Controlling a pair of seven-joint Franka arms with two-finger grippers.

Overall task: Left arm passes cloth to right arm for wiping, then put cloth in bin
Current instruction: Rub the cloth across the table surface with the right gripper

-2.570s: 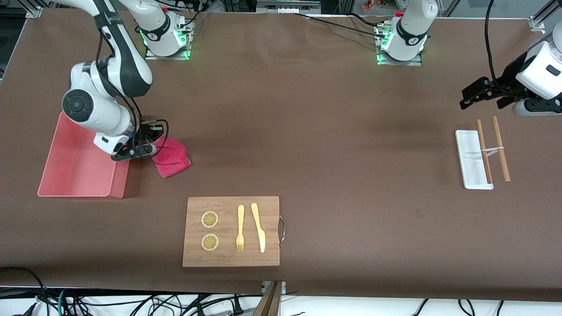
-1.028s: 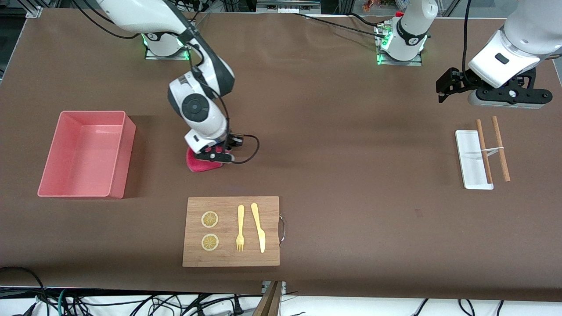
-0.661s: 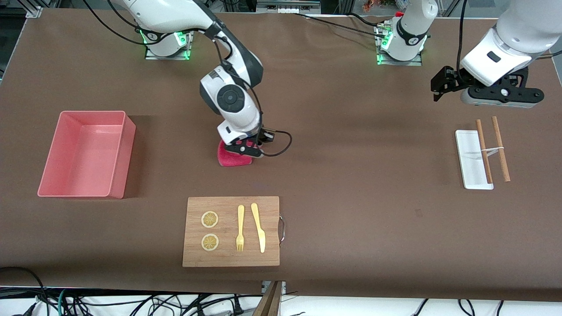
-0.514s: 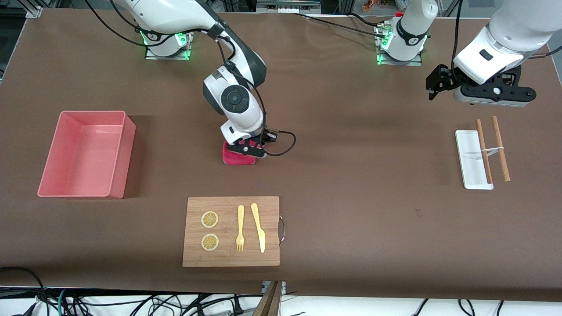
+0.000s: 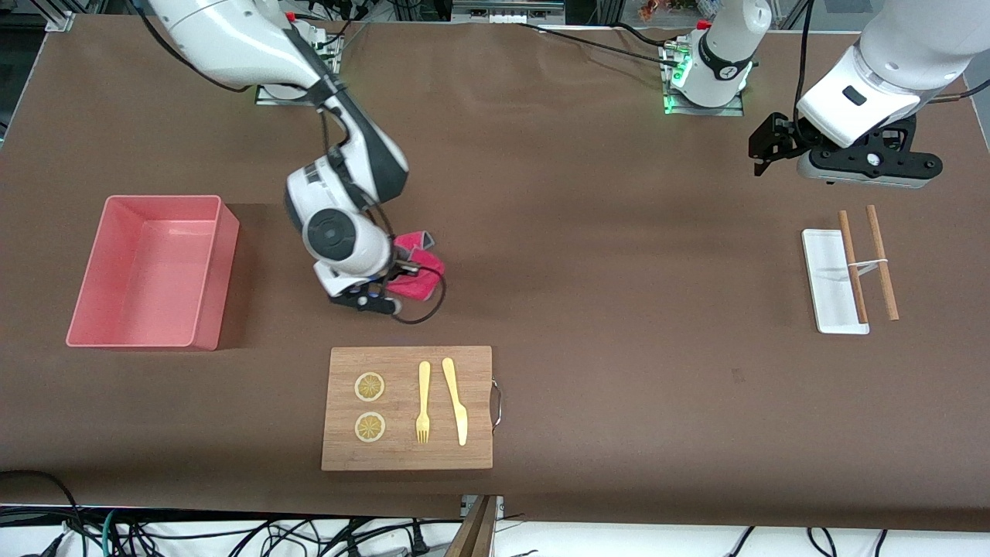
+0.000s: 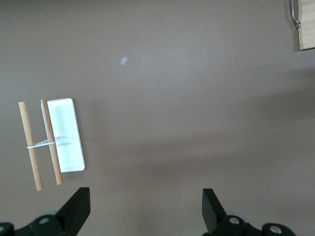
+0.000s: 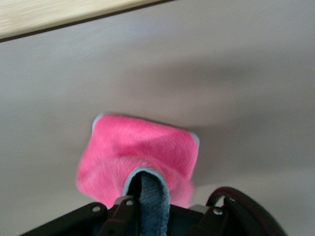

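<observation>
Back toward the bin end swings the right arm [image 5: 340, 232], dragging the cloth [image 5: 414, 271] with it from where it sat half a second ago, nearer the middle of the tabletop. Its claw, the right gripper [image 5: 370, 298], is clamped on the cloth, and the right wrist view shows it plainly: a fold of dark grey backing with pale edging pinched between the black fingers [image 7: 125, 209], the pink fuzzy face [image 7: 142, 147] spread out on the brown tabletop [image 5: 588, 255] ahead of them. The cloth lies on the tabletop between the bin [image 5: 155, 271] and the middle, farther from the front camera than the cutting board [image 5: 407, 408], with one grey-edged corner turned up. The bin, a pink tub, sits near the tabletop's edge at the right arm's end, with nothing in it. On the cutting board, close to the edge nearest the front camera, lie two lemon slices [image 5: 370, 387], a yellow fork [image 5: 423, 402] and a yellow knife [image 5: 456, 400]. Over at the other end the left arm [image 5: 882, 70] waits, having crept only slightly since the earlier frame; the left gripper [image 5: 762, 147] hangs in the air with its black fingers [image 6: 74, 211] spread wide and holding nothing. The white tray [image 5: 831, 282] lies there with a pair of banded wooden sticks [image 5: 866, 263], one stick resting across the tray, the other just beside it.
</observation>
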